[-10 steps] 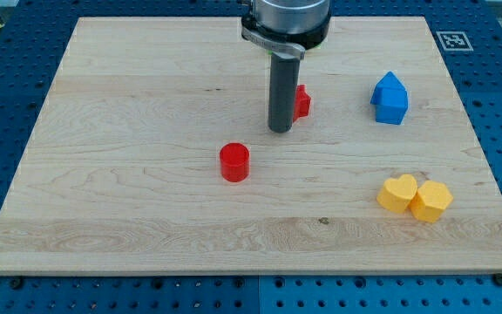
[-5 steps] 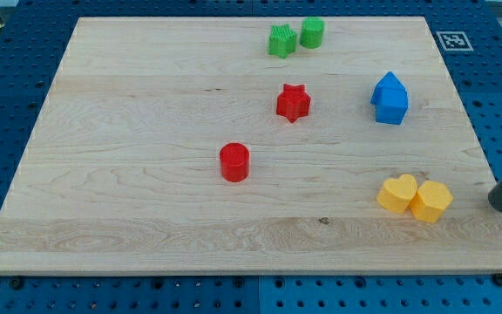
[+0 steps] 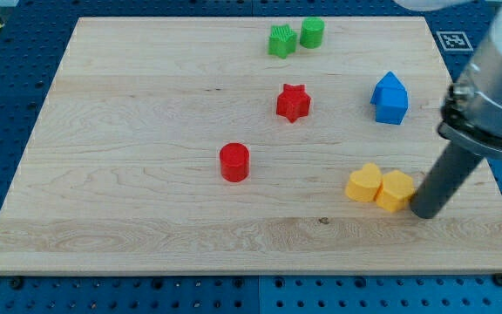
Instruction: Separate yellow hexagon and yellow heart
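Note:
The yellow heart [image 3: 363,183] and the yellow hexagon [image 3: 396,190] lie side by side and touching at the view's lower right, the heart on the left. My tip [image 3: 426,212] stands on the board right against the hexagon's right side. The dark rod rises from it toward the view's upper right.
A red cylinder [image 3: 234,162] sits near the middle. A red star [image 3: 293,102] lies above it to the right. A blue triangle and a blue cube are at the right. Two green blocks [image 3: 282,41] [image 3: 312,32] sit at the top edge of the wooden board [image 3: 129,131].
My tip has moved left from the board's right edge up against the hexagon. Both yellow blocks have slid left together, still touching.

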You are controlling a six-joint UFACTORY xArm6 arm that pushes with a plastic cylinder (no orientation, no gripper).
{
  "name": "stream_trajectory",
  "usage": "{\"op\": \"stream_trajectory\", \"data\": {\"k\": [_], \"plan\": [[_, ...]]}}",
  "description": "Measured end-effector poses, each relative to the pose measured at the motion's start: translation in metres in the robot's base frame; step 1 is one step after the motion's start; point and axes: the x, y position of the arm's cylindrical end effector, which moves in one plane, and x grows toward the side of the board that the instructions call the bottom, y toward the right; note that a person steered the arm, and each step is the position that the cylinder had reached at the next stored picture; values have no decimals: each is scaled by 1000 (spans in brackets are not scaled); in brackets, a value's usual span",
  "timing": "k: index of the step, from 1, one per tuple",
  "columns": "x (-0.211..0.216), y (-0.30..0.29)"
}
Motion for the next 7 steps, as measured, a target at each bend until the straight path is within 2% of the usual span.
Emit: {"op": "stream_trajectory", "data": {"k": [1, 2, 4, 5, 7], "plan": [[-3, -28], [-2, -31], [15, -68], [0, -73], [-59, -68]]}}
